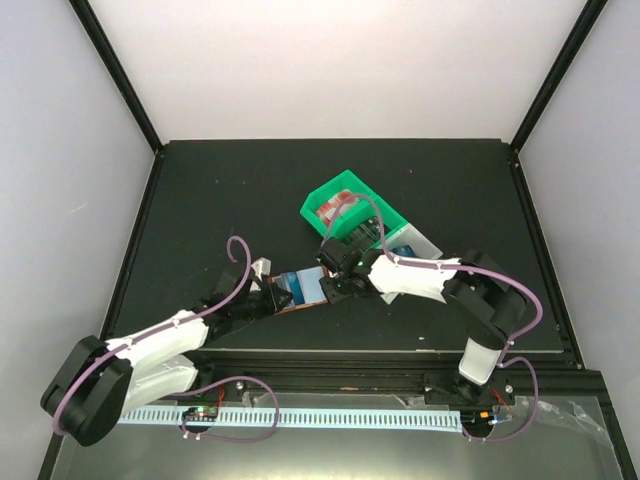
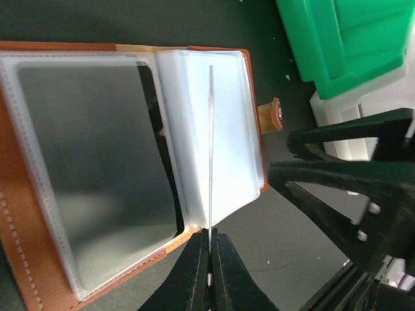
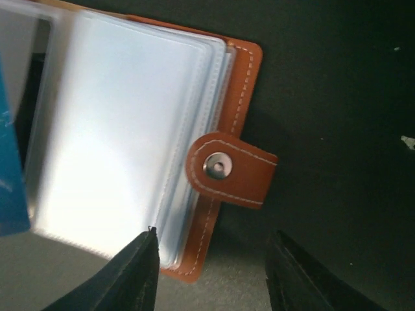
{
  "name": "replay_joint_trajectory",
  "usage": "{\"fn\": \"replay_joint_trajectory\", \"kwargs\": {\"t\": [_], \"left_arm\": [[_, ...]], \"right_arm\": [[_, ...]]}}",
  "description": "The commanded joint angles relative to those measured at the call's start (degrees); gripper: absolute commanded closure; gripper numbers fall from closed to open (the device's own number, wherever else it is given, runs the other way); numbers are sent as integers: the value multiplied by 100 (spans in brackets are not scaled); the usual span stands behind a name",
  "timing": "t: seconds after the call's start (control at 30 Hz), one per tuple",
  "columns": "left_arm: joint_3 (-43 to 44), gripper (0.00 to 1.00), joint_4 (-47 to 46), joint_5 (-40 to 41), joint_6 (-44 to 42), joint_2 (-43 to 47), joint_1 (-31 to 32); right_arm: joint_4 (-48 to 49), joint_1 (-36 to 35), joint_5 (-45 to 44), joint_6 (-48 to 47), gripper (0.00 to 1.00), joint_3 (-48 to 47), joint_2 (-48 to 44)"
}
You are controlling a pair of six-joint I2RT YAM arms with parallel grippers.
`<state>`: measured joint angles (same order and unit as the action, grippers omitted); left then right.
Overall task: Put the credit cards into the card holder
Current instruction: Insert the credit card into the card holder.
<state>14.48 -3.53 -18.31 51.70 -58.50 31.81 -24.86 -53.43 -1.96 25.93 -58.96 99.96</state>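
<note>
Your view: card holder [image 3: 243, 71] stitched leather, smooth | sleeves [image 3: 117, 129] clear glossy plastic | snap [image 3: 218, 167] shiny metal | table [image 3: 337, 97] matt

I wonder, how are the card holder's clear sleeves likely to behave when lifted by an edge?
Probably floppy: the clear sleeve plastic looks film-thin. Likely slippery, given its glossy sheen. The card holder seems light with its thin leather cover, so pulling may drag it.

Both arms reach inward, left hand [image 2: 209, 241] clamped tight, right hand [image 3: 214, 236] spread wide.
</note>
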Motion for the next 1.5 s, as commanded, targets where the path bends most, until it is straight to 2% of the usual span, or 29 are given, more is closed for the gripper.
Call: {"fn": "replay_joint_trajectory", "kwargs": {"t": [0.0,0.23,0.43,0.53,0.77,1.13,1.37,1.47], "left_arm": [[-46,98,-647,-325,-79,-163,-79],[-270,98,-818,-132,143,-217,-152],[-341,98,-549,168,197,153,-178],[-337,99,-499,125,176,228,-215],[-358,98,-911,-124,304,-109,-267],[-366,98,-1551,-399,508,-668,-313],[-367,98,-1600,-476,670,-818,-307],[-383,98,-1579,-449,775,-845,-312]], "right_arm": [[-218,-72,-348,-102,56,-232,279],[-293,-128,-439,-64,58,-231,478],[-343,-172,-655,-8,61,-235,591],[-330,-179,-649,11,67,-259,611],[-317,-185,-557,56,69,-263,647],[-331,-185,-620,60,61,-290,69],[-122,-181,-106,105,55,-301,120],[-102,-181,-196,166,54,-313,192]]}}
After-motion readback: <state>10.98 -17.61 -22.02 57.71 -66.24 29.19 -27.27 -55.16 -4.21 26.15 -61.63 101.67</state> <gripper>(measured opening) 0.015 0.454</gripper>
